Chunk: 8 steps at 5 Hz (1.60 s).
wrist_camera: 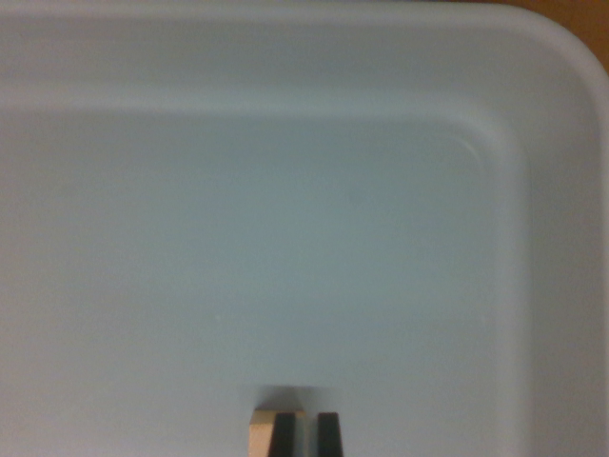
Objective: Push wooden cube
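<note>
One pale wooden cube, mostly hidden behind end effector.

Smooth, matt pale plastic tray; light bare-wood cube; dark matt jaws.

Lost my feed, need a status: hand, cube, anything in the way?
Hand low in frame, fingertips nearly together. Wooden cube right beside them on the wrist view's left. White tray floor ahead bare.

Pale blue-grey plastic tray, smooth, rounded corner at the wrist view's upper right, raised rim along top and right. Sliver of brown wooden surface beyond that corner. Soft, even, diffuse light; picture slightly blurred.
</note>
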Available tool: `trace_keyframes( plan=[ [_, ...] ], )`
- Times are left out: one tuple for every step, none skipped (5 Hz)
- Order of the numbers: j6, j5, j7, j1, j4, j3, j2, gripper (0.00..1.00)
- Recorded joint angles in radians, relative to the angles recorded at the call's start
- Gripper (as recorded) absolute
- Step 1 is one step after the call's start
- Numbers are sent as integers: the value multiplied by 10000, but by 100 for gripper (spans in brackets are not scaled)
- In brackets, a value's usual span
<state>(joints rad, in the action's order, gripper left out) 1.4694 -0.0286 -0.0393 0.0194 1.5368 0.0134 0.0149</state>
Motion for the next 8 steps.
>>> trace_keyframes(
  plan=[
    [-213, -2, 18, 1, -265, -4, 20, 0],
    [-213, -2, 18, 1, -265, -4, 20, 0],
    [-457, -4, 38, 3, -568, -8, 44, 0],
    [-457, -4, 38, 3, -568, -8, 44, 0],
    [-708, -6, 59, 4, -881, -12, 68, 0],
    [-708, -6, 59, 4, -881, -12, 68, 0],
    [-992, -8, 82, 6, -1232, -17, 95, 0],
    [-992, -8, 82, 6, -1232, -17, 95, 0]
  ],
)
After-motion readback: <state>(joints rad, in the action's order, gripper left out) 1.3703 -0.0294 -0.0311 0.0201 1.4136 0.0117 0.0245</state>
